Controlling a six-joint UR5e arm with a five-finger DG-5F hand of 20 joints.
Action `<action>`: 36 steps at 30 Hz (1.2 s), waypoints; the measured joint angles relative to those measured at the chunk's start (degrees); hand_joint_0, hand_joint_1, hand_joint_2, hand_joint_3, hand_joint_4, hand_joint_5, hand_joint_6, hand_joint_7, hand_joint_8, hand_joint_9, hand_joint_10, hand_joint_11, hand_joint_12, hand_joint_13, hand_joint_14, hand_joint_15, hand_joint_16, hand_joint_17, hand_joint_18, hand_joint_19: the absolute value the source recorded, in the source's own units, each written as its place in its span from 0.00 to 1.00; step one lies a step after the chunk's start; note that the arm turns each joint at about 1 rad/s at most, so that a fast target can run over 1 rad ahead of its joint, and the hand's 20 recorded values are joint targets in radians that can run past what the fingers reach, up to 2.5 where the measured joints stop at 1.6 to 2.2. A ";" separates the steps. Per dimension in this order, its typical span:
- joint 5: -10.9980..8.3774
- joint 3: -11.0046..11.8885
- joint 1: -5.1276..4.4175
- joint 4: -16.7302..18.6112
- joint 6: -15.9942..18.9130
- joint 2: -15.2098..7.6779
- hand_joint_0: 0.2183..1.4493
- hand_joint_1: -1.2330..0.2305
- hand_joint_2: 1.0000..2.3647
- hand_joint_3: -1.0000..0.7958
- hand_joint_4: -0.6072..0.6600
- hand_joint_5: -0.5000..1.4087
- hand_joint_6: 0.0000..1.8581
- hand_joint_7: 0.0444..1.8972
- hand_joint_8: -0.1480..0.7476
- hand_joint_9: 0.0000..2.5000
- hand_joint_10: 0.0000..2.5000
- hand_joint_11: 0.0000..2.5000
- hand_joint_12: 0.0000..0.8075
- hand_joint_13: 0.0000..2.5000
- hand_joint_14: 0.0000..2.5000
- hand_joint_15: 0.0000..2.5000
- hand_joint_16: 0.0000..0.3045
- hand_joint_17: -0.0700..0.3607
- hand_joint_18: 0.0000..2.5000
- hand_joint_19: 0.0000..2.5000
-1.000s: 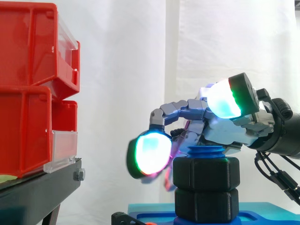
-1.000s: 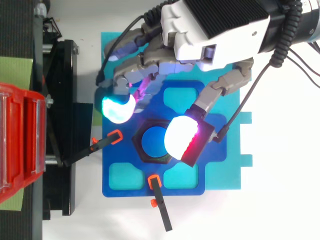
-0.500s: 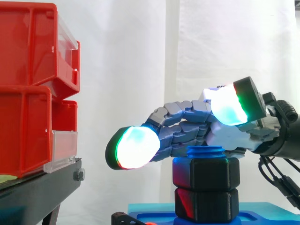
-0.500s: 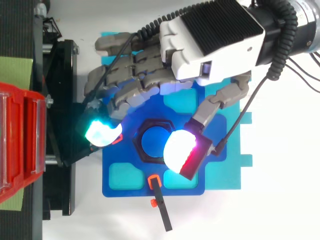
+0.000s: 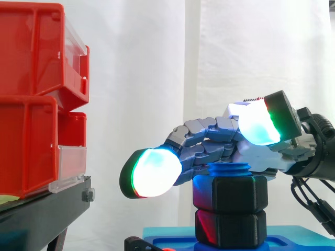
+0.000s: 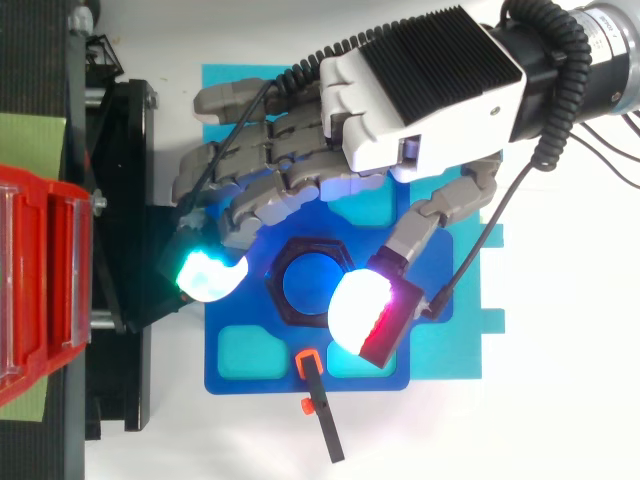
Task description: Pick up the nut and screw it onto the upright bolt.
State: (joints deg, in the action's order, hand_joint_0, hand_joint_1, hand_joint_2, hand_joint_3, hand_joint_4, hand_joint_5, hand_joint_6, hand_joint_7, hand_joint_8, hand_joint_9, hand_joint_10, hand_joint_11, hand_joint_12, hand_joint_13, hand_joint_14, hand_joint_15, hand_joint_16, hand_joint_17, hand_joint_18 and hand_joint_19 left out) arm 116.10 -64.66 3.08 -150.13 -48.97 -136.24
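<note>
A black hex nut (image 5: pixel 230 194) sits on the upright blue bolt (image 5: pixel 229 168), above a second black hex piece (image 5: pixel 230 227). From above, the nut (image 6: pixel 278 292) rings the bolt's round blue top (image 6: pixel 308 283) in the middle of the blue base plate (image 6: pixel 230 378). My hand (image 6: pixel 420 90) hovers just over the bolt, open, its fingers stretched out leftward past the nut. One glowing fingertip (image 5: pixel 152 172) hangs left of the nut. The thumb's pad (image 6: pixel 365 310) lies on the nut's other side. Nothing is held.
Stacked red bins (image 5: pixel 31 94) stand at the left on a black stand (image 5: pixel 42 209). Two black clamps with orange tips (image 6: pixel 315 385) (image 6: pixel 215 282) rest at the base plate's edges. A teal plate (image 6: pixel 465 350) lies under the blue one. White table shows at the right.
The fingers, curled down beside the nut a second ago, have straightened and reached out to the left. The hand has drawn slightly right. The nut stays on the bolt.
</note>
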 measured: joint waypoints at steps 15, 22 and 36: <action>-0.08 -0.35 0.11 -0.09 -0.65 0.00 0.17 0.65 0.00 0.28 0.72 0.17 0.27 0.46 0.44 0.12 0.00 0.00 0.40 0.12 0.00 0.00 0.11 0.34 0.00 0.00; -0.09 -0.41 0.38 0.16 -1.00 -0.01 0.17 0.64 0.00 0.28 0.74 0.18 0.27 0.50 0.46 0.15 0.00 0.00 0.39 0.15 0.00 0.00 0.10 0.33 0.00 0.00; -0.17 -2.68 0.45 2.53 -2.20 -0.06 0.18 0.64 0.00 0.28 0.75 0.20 0.27 0.51 0.46 0.19 0.00 0.00 0.37 0.18 0.00 0.00 0.09 0.31 0.01 0.00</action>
State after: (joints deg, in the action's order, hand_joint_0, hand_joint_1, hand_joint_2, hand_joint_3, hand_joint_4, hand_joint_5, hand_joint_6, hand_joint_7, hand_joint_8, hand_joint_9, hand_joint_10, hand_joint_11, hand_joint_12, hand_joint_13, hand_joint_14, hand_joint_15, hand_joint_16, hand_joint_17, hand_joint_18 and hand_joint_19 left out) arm 115.94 -67.35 3.52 -147.60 -51.17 -136.30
